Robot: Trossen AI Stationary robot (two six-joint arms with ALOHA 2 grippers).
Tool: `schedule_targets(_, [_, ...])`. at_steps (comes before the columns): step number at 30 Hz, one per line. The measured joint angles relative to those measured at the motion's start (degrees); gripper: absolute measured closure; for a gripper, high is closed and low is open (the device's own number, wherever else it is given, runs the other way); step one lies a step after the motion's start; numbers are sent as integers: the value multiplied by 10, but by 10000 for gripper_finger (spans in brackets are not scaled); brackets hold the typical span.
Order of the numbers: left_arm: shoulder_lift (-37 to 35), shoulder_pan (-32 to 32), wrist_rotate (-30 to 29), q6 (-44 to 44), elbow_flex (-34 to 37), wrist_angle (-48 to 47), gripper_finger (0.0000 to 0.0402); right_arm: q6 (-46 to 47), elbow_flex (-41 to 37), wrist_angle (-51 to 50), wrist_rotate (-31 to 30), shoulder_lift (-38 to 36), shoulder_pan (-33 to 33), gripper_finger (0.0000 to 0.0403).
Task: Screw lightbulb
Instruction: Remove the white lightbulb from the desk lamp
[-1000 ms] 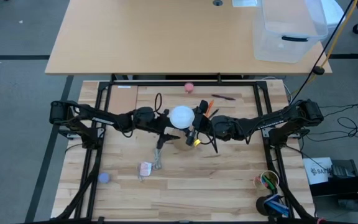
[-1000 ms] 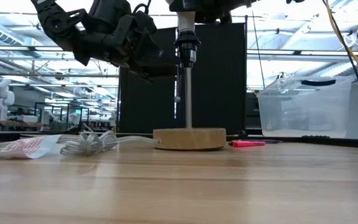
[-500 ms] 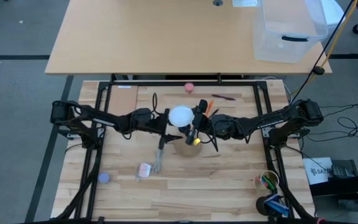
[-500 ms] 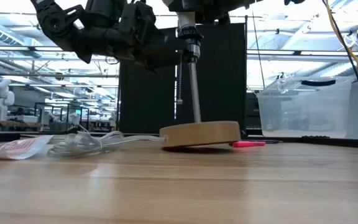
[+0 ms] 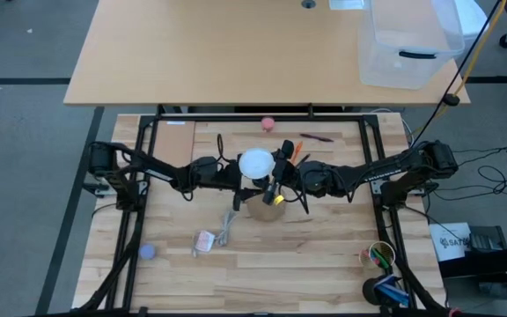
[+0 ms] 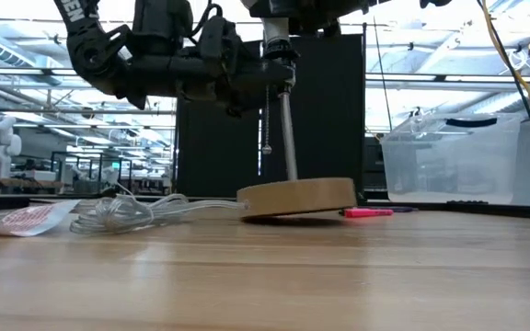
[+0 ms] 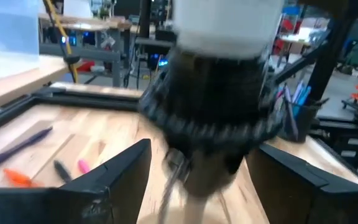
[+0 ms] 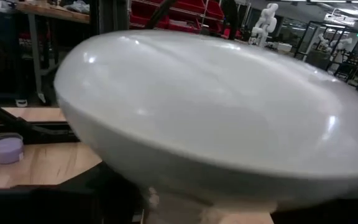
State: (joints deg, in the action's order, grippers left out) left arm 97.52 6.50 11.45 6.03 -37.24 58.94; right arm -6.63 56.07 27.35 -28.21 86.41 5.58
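The white lightbulb (image 5: 256, 164) sits on top of the black socket (image 6: 279, 64) of a lamp with a thin post and a round wooden base (image 6: 297, 198). The lamp is tilted. Its base rests on its left edge with the right side raised. My left gripper (image 5: 238, 179) reaches in from the left, its fingers on either side of the socket (image 7: 210, 118). My right gripper (image 5: 274, 179) reaches in from the right at the bulb, whose globe (image 8: 210, 118) fills the right wrist view. My left gripper has the black socket's lower part (image 7: 219, 168) between its two fingers (image 7: 114, 180), coming level from the table's left. The lamp leans in this hold, with only the left edge of its base on the table. My right gripper is at the bulb's globe from the table's right. The globe itself hides the fingers and the place of contact. The bulb stands on the socket, tipped with the lamp.
The lamp's clear cord (image 6: 127, 211) and a white-red packet (image 5: 205, 239) lie left of the base. A pink marker (image 6: 366, 212) lies behind it. A pink ball (image 5: 268, 123) and pens (image 5: 315, 137) lie at the far side. There is a small clear tub of purple stuff (image 5: 148, 252), a pen cup (image 5: 379, 255) and a clear bin (image 5: 409, 44).
My left gripper has moved toward the table's right, in against the lamp's socket. The lamp has tipped: the post now leans left and the right side of the base has lifted off the table, while its left edge stays down.
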Motion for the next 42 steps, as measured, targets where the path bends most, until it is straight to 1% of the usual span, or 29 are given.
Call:
schedule_targets(5, [21, -3, -9, 12, -22, 8, 139, 0, 0, 2, 0, 0, 0, 124])
schedule_targets(8, [33, -9, -28, 12, -29, 4, 154, 0, 0, 3, 0, 0, 0, 124])
schedule_targets(11, [42, -10, -37, 12, -31, 0, 194, 0, 0, 3, 0, 0, 0, 124])
schedule_targets(15, [42, -3, -39, 6, -31, -1, 274, 0, 0, 3, -3, 0, 0, 124])
schedule_targets(22, [43, -3, -39, -8, -31, -14, 275, 0, 0, -1, 0, 0, 0, 124])
schedule_targets(27, [43, -3, -53, -23, -31, -23, 275, -2, -1, -6, 0, 0, 0, 124])
schedule_targets(40, [41, -3, -47, -41, -31, -34, 275, -5, -1, 8, 5, 1, 15, 124])
schedule_targets(42, [41, -3, -45, -43, -31, -36, 275, -2, 5, -7, 7, 1, 18, 124])
